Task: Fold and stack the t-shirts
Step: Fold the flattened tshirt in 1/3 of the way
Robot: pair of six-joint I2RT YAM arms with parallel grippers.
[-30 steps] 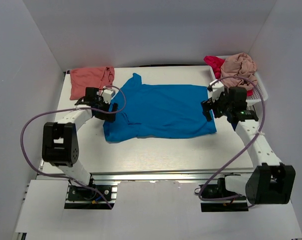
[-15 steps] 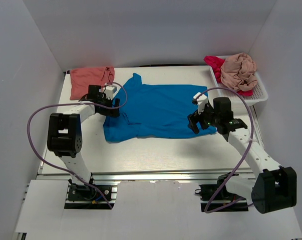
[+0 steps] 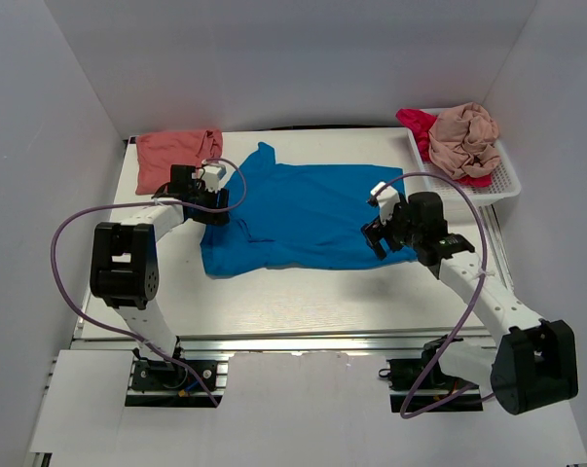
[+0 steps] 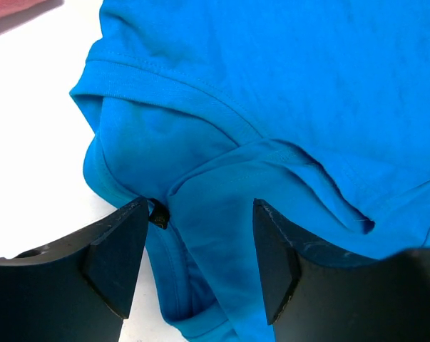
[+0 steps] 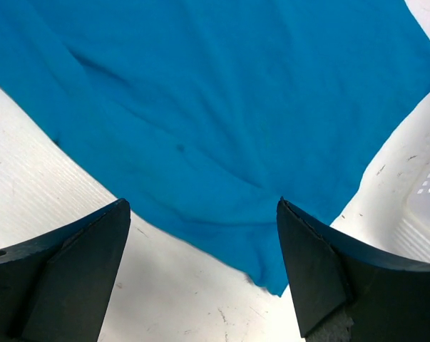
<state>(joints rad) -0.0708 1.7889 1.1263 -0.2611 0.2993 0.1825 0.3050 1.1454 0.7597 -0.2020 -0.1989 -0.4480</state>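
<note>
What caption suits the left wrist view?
Open left gripper straddles a rumpled fold of the blue shirt.

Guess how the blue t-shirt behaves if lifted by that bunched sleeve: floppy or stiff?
Probably floppy: the blue t-shirt lies flat and its sleeve is crumpled into soft folds, so it should drape from any grip point. Likely light, since the cloth looks thin. Pushing would probably bunch it rather than slide it across the table.
</note>
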